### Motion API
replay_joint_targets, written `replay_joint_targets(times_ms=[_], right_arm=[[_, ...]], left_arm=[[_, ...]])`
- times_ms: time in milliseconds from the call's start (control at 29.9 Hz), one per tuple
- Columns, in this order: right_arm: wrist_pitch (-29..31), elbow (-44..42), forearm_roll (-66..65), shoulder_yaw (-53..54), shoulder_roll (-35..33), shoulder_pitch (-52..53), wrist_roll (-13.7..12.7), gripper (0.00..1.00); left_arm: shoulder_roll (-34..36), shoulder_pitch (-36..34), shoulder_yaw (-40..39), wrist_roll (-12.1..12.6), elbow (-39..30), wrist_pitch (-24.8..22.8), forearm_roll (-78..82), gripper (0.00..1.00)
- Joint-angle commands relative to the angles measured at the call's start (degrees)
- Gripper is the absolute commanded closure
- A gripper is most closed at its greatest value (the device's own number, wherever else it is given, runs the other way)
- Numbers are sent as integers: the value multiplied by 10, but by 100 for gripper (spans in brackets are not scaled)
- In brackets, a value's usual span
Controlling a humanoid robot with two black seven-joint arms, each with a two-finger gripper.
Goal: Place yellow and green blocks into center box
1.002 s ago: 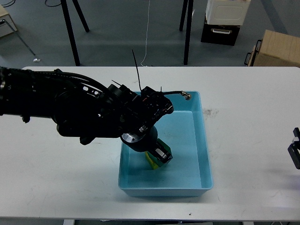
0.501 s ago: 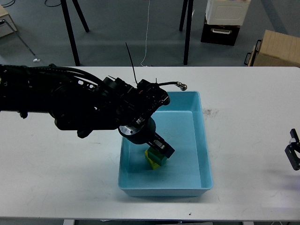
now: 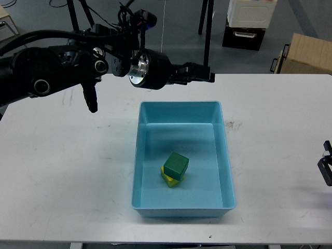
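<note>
The left gripper (image 3: 199, 73) hangs high over the table's (image 3: 62, 171) far edge, behind the box (image 3: 228, 171), holding nothing; seen end-on and dark, I cannot tell whether its fingers are spread or closed. In the box, the green block (image 3: 176, 165) sits tilted on top of the yellow block (image 3: 167, 180), touching it. Both appear to be in place. The likely risk: a swing of the arm low across the box could knock the rim and topple the green block. The right gripper (image 3: 327, 166) barely shows at the edge; its fingers cannot be judged.
</note>
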Motion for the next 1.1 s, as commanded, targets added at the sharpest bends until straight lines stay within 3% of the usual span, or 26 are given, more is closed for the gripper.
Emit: replay_joint_targets(times_ms=[0,301,468,568,668,969,1069], right_arm=[[0,-1,0,0,15,-2,0,0],[0,-2,-19,-12,15,-6,3,0],[0,2,-20,-16,17,4,5,0],[0,2,-31,-15,15,23,5,0],[0,2,-63,-15,15,44,6,0],[0,60,-75,-26,29,12,6,0],[0,61,-75,-19,29,5,7,0]], left_arm=[[8,44,-110,2,4,0,-32,1],[81,165,-209,-3,2,0,-309,0],[57,315,-413,-2,-38,0,-365,0],[17,440,-544,0,-110,0,-367,0],[-32,556,-606,1,-193,0,-370,0],[-171,750,-624,20,-362,0,-373,0],[-172,804,-615,21,-386,0,-385,0]])
